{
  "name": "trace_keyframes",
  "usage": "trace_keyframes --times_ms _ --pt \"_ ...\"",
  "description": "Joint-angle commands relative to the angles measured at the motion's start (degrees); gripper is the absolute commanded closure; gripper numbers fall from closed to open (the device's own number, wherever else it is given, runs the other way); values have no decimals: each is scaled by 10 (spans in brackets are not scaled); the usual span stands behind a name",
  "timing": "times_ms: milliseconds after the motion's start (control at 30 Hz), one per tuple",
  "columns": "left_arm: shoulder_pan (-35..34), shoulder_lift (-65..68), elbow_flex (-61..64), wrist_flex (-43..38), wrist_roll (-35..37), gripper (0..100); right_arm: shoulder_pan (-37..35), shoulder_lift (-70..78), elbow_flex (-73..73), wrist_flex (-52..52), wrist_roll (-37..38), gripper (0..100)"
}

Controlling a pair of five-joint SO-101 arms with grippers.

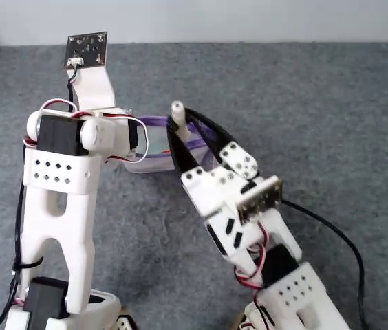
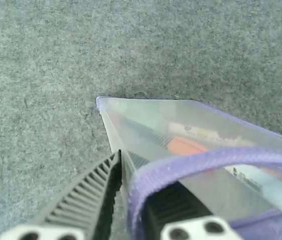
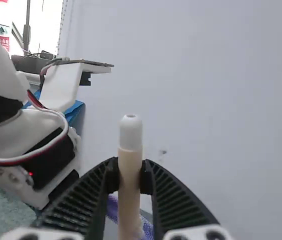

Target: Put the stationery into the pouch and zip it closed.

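**High view.** The pouch [image 1: 154, 161], clear with a purple rim, lies on the grey table [image 1: 331, 110] just above frame centre, between the two arms. The left arm [image 1: 60, 172] stands at frame left, with its wrist over the left end of the pouch. The right gripper [image 1: 184, 127] comes in from the lower right and is closed on a pen [image 1: 177, 110]. The pen stands upright over the pouch with its white cap uppermost.

**Left wrist view.** This view supplies the grip detail at the pouch. The left gripper [image 2: 131, 172], at the lower edge of the frame, is clamped on the pouch near one corner, with the clear wall passing between its two fingers. The purple rim curves across the lower right of the frame, over one finger. Through the wall, stationery lies inside the pouch: an orange item [image 2: 186, 146] at centre right and a pale stick [image 2: 276, 187] at lower right.

**Right wrist view.** This view supplies the grip detail at the pen. The beige barrel sits at frame centre, pinched between both fingers a little below the cap. A short strip of the purple rim lies just beside the barrel at the bottom of the frame. The left arm fills the left edge. A white wall [image 3: 221, 100] stands behind.
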Motion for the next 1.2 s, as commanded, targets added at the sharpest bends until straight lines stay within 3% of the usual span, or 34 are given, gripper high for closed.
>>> trace_keyframes --times_ms 0,167,300,733,933,1167 --pt "1 1 -23 2 6 988 2 -80 -2 100 1 991" --pt "1 1 -23 2 6 988 21 -133 -2 237 -62 991" --pt "1 1 -23 2 6 988 22 -133 -4 257 -84 991" --pt "1 1 -23 2 6 988 9 -77 -7 145 -84 991" --pt "0 22 -23 3 6 988 -46 7 -7 80 -84 991" --pt "0 30 -27 4 6 988 -51 63 -7 80 -84 980"
